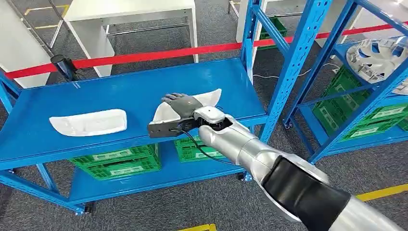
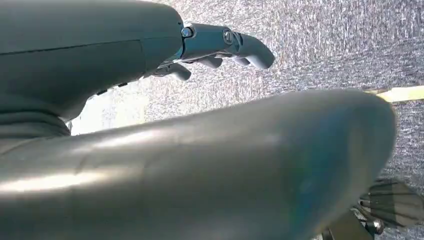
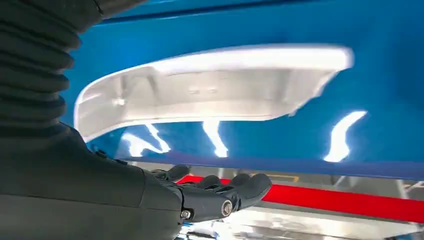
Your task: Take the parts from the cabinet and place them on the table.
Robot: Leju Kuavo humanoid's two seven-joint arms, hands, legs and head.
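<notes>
Two white plastic parts lie on the blue cabinet shelf [image 1: 120,91]: one [image 1: 89,121] at the left, one [image 1: 209,98] near the shelf's right end. My right hand [image 1: 183,103] reaches in over the middle of the right part, fingers stretched out and apart. In the right wrist view the same part [image 3: 215,85] lies flat on the shelf beyond my outstretched fingers [image 3: 220,192], and nothing is gripped. Whether the palm touches the part I cannot tell. My left hand [image 2: 220,47] hangs over the grey carpet, fingers loosely extended and holding nothing.
Green crates [image 1: 118,161] fill the lower shelf. A blue upright [image 1: 293,62] stands just right of the shelf end. A second blue rack to the right carries a silver wheel cover [image 1: 380,55] and more green crates [image 1: 365,115]. Red barrier tape [image 1: 144,55] and a white table [image 1: 130,14] lie behind.
</notes>
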